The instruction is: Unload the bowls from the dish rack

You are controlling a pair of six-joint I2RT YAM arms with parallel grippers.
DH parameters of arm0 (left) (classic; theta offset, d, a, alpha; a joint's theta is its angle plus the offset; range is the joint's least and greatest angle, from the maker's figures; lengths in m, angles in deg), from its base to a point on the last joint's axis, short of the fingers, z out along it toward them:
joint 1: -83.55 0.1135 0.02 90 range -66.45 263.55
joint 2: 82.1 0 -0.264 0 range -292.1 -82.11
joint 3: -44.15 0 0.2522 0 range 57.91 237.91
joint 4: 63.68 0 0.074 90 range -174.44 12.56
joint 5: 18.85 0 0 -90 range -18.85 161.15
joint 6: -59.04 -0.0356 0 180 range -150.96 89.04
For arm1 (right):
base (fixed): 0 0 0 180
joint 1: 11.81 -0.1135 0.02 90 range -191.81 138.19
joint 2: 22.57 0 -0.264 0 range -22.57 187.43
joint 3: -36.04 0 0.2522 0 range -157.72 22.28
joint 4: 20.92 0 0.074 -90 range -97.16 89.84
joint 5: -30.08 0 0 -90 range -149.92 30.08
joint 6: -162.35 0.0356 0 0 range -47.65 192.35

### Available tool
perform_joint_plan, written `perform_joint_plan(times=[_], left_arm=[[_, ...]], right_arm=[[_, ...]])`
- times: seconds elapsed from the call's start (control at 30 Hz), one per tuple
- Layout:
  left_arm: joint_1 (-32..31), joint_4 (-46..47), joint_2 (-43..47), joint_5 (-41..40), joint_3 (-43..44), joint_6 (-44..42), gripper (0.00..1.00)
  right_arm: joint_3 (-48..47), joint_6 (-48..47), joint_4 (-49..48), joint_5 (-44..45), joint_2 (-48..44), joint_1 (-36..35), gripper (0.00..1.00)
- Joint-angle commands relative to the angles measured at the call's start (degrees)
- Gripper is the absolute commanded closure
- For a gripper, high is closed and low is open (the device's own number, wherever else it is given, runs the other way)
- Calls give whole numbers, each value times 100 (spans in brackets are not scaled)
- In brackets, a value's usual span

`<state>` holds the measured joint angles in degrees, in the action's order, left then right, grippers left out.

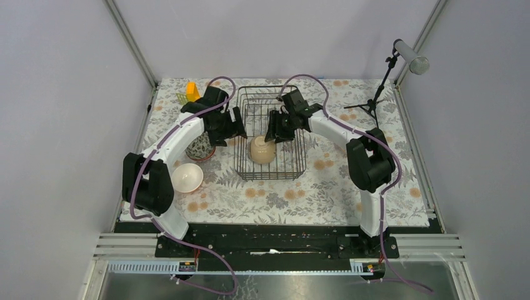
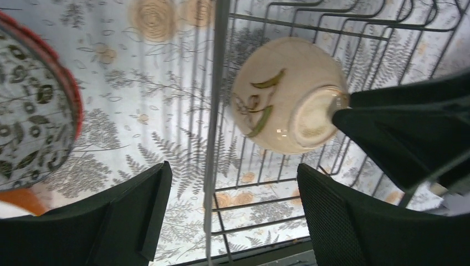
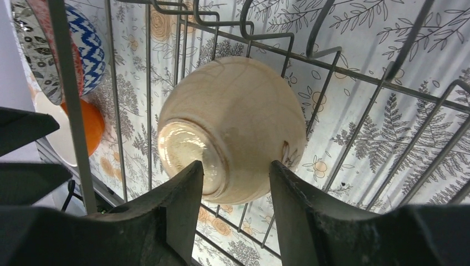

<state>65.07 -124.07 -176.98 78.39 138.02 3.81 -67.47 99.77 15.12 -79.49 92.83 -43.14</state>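
Here I am over the far half of the table, and the whole top is wearing a white cloth printed with grey ferns and tan roses. Plain grey walls are closing me in on three sides, with metal posts running up the far corners. A black stand carrying a grey cylinder is standing off to the right of my right pincer, in the far corner. Metal rails are lying across the near edge, back by my bases.

My left pincer is hanging spread wide and gripping nothing, with the side wire of the black rack running beneath the gap. To its right, inside the rack, the cream bowl is lying on its side. Its foot is pointing straight at my right pincer, whose fingers are sitting half apart, one at the foot's edge and the other over the bowl's side. Whether they are actually pressing on it, I cannot tell.

Left of my left pincer, outside the rack, a stack of patterned bowls is sitting on the cloth, an orange bowl peeking out next to it. That orange bowl, white inside, is resting upright nearer my bases.
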Motion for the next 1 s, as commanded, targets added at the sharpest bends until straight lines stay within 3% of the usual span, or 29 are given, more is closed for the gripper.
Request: perform_joint_plan(times=[0.0,0.17,0.3,0.43,0.8,0.97], left_arm=[[31,604,-39,643,-47,-119,11],[46,821,-197,904,-171,-69,17],[47,970,-240,978,-272,-44,14],[46,1008,-326,1119,-331,-24,16],[46,1139,-528,1294,-658,96,40],[46,1259,-588,1359,-757,39,45]], right_arm=[[-334,-31,100,-146,149,-175,46],[-311,-24,100,-221,131,-208,45],[-130,44,88,-282,31,-156,27],[202,268,-153,-505,-16,-49,18],[641,778,-722,-1038,155,53,3],[791,967,-1080,-1163,224,70,1]])
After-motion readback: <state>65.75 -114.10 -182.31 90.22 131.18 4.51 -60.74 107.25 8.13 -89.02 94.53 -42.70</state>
